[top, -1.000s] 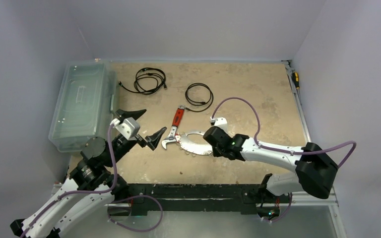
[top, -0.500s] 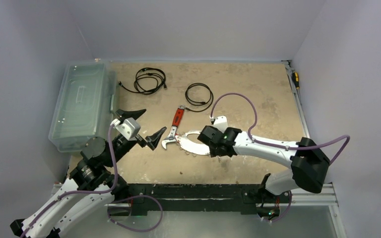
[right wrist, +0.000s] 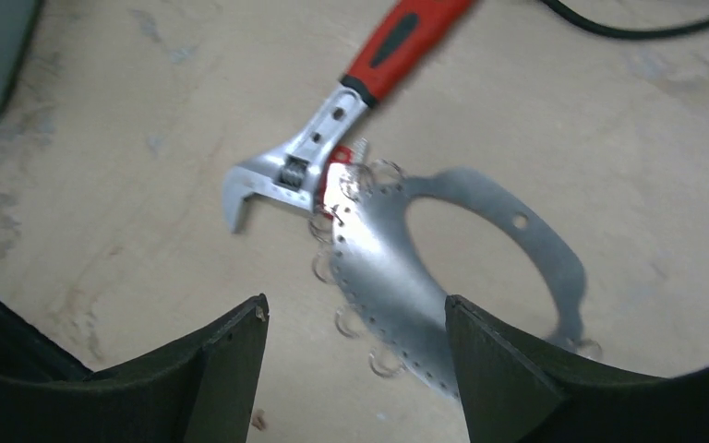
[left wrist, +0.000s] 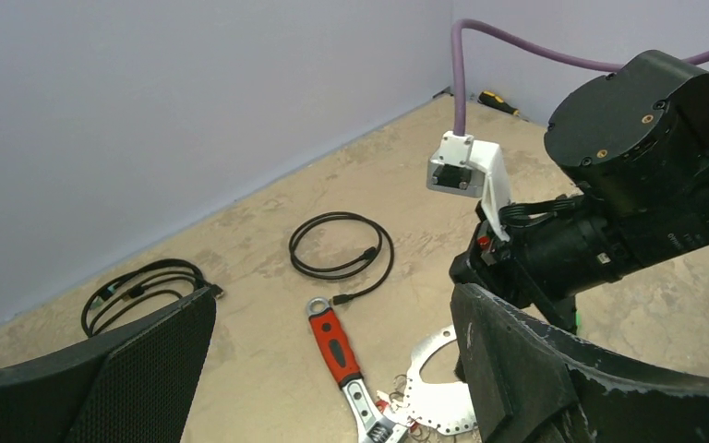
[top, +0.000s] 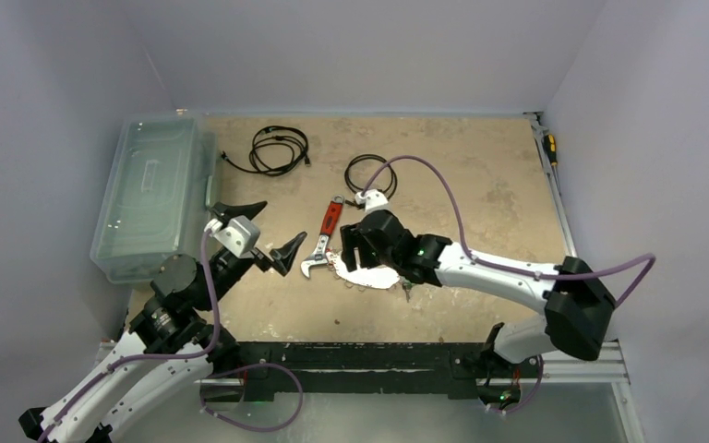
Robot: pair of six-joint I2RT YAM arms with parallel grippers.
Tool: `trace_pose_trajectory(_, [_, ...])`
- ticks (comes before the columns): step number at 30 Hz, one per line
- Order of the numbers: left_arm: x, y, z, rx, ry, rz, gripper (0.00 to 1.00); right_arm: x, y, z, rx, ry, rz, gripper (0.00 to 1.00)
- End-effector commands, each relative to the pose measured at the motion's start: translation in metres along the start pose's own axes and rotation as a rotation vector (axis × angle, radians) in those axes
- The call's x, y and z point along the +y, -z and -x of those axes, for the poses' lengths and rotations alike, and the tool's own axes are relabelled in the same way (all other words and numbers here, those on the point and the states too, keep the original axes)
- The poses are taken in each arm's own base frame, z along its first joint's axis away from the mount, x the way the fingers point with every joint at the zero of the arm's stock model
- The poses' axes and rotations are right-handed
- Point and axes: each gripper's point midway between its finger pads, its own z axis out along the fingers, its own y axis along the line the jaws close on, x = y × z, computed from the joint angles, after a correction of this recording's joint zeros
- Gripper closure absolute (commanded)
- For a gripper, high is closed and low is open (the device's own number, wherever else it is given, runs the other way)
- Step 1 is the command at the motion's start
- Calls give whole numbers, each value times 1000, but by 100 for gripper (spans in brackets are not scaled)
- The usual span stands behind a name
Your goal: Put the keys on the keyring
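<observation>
While the left end effector (top: pixel 283 222) hangs spread wide, the right end effector (right wrist: pixel 353 314) gapes empty above the keyring (right wrist: pixel 383 268).

The right gripper (top: pixel 349 251) has swung left, from the right end of the keyring (top: pixel 374 279) to above its left end by the wrench (top: pixel 325 235). Its jaws, shut before, now stand apart.

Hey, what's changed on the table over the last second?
The right fingers moved left over the keyring, toward the head of the wrench, and opened from shut; nothing sits between them now. The keyring, the wrench and the open left fingers stayed where they were.
</observation>
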Motion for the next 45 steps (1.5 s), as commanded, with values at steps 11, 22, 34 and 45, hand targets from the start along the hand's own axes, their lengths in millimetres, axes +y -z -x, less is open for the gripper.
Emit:
trace_pose_trajectory(11, [26, 4, 15, -19, -5, 132, 2, 45, -96, 87, -147, -145, 116, 21])
trace_pose_trajectory(22, [27, 1, 8, -9, 6, 149, 1, 31, -148, 65, -69, -158, 52, 17])
trace_pose_trajectory(34, [42, -5, -1, 18, 126, 272, 1, 30, -156, 54, -54, -145, 98, 10])
trace_pose_trajectory(45, [45, -6, -1, 40, 130, 286, 1, 122, -149, 54, -9, -147, 608, 12])
